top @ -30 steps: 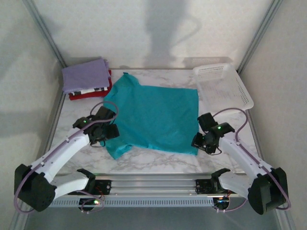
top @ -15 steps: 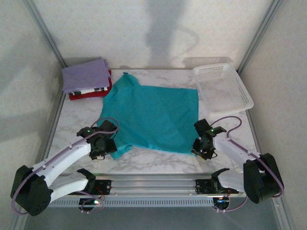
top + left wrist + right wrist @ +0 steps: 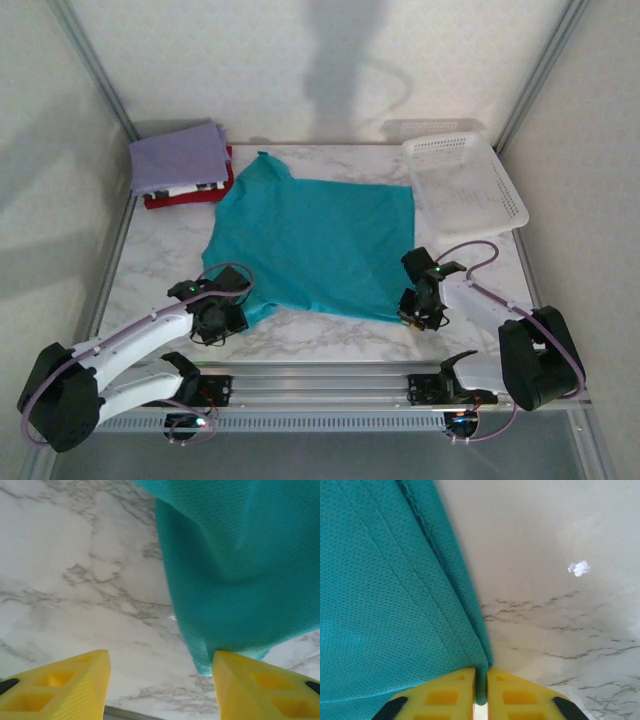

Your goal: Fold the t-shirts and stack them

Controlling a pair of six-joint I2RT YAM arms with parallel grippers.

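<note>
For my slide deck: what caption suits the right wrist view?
Yellow-tipped right gripper pinching the hem corner of the teal mesh-knit t-shirt on the white marble-patterned table.

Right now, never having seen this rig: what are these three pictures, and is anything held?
Two robot arms stand at the near edge of the marble table. The wide picture looks down from behind them; the close-ups come from wrist cameras, yellow fingers showing. A teal shirt lies spread out, folded shirts stacked far left, a white basket far right. The right gripper pinches the teal shirt's near corner. The left gripper is open at its sleeve tip, holding nothing.
</note>
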